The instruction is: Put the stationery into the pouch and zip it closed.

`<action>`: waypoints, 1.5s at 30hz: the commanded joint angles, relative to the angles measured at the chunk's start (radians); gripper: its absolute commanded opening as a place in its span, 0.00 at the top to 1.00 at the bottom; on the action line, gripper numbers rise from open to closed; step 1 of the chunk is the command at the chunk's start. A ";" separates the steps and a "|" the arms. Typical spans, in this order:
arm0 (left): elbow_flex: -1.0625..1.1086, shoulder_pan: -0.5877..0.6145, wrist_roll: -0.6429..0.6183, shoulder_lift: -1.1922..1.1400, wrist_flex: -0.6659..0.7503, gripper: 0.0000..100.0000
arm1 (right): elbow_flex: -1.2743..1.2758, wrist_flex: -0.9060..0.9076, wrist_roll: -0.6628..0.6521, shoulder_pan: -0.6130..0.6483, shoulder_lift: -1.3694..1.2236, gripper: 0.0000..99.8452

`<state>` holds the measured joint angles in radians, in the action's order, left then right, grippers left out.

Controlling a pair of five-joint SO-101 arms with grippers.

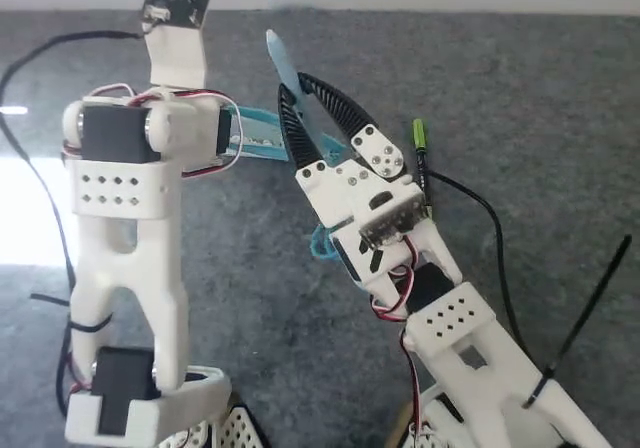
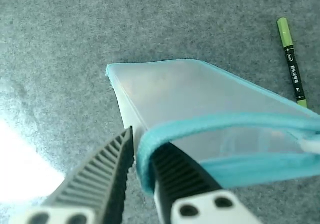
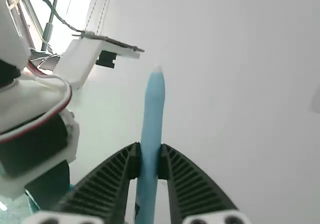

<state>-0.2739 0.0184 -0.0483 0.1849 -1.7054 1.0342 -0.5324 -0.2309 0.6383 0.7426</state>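
Note:
My left gripper (image 2: 142, 169) is shut on the teal rim of the translucent pouch (image 2: 200, 94), at one end of its opening, which stands partly agape. In the high view a strip of the pouch (image 1: 258, 134) shows behind the left arm's wrist. My right gripper (image 1: 292, 86) hangs above the pouch, shut on a light blue pen (image 1: 279, 56) that points up and away. The right wrist view has that blue pen (image 3: 152, 109) clamped between the ribbed fingers (image 3: 115, 179). A green-capped black pen (image 1: 420, 148) lies on the mat to the right, also seen past the pouch (image 2: 291, 64).
A grey felt mat (image 1: 520, 88) covers the table. The white left arm (image 1: 125, 228) stands tall at the left, its camera bracket (image 1: 178, 28) near the pouch. Black cables (image 1: 500, 258) trail beside the right arm's base. A teal loop (image 1: 324, 243) peeks out under the right arm.

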 commanded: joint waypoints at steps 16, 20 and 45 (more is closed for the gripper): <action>-0.067 0.034 0.000 0.005 0.031 0.99 | -0.104 -0.150 0.057 0.134 -0.065 0.99; -0.062 0.051 0.000 0.005 0.031 0.99 | -0.129 -0.255 0.057 0.134 -0.179 0.99; -0.067 0.052 0.002 0.005 0.040 0.99 | -0.170 -0.734 -0.186 0.136 -0.412 0.99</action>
<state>-0.2739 0.0629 -0.0483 0.1849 -1.7024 0.9421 -1.2459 -0.4043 0.7702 0.3253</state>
